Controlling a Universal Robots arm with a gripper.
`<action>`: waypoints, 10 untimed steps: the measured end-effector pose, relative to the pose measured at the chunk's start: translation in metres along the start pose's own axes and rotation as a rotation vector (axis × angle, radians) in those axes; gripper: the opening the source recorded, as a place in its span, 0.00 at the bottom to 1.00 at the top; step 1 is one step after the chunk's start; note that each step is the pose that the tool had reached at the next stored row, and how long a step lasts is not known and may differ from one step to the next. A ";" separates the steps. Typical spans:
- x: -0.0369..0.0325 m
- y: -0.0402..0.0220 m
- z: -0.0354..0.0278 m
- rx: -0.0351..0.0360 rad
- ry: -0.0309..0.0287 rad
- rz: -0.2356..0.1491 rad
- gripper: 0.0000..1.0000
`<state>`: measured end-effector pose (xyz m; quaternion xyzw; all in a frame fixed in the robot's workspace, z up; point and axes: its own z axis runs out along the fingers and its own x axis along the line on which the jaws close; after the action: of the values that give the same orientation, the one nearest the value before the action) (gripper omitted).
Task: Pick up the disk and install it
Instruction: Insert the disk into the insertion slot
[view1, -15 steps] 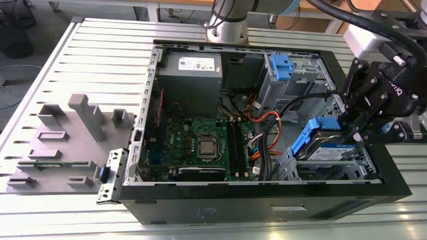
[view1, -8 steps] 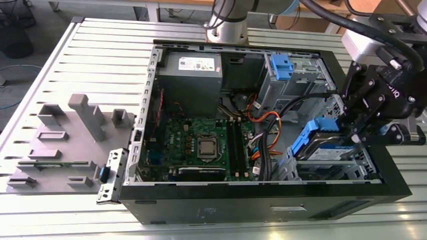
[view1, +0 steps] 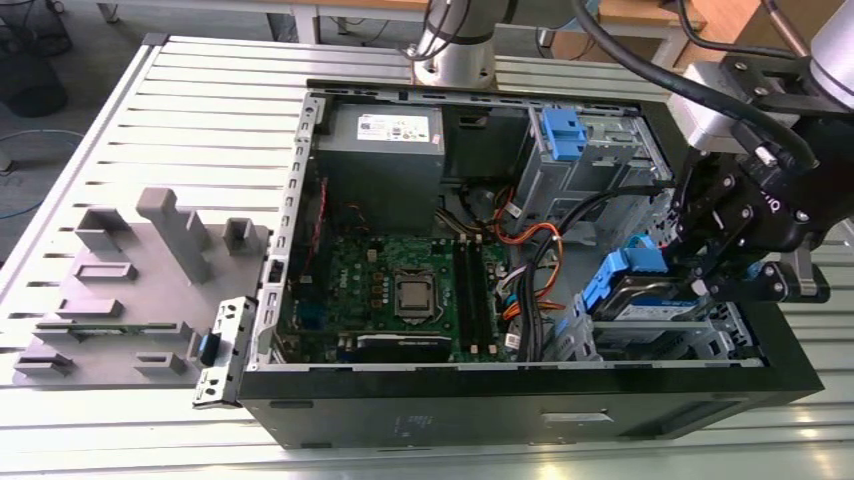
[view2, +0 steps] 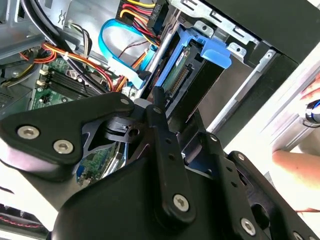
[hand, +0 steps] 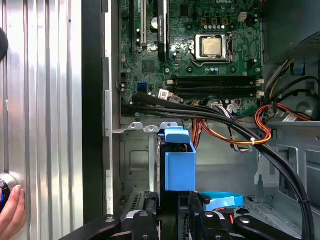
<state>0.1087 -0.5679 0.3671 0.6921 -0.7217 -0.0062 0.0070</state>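
Blue-railed, the disk (hand: 180, 170) sits in the case's (view1: 534, 420) bay (view1: 674, 338), near the desk's (view1: 200, 120) edge at the exterior view's right. Your claw (hand: 175, 222) is right at its end, and its long axis points toward the motherboard (hand: 200, 75). You cannot tell whether the claw grips it.

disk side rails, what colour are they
Blue; the side rails of the disk show best in the first wrist view.
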 end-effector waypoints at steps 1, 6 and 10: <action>0.0000 0.0000 0.0011 0.0000 0.0004 0.000 0.35; 0.0000 0.0000 0.0022 0.0000 0.0017 0.000 0.35; 0.0001 0.0000 0.0023 0.0001 0.0020 0.000 0.35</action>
<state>0.1087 -0.5679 0.3649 0.6921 -0.7217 -0.0055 0.0077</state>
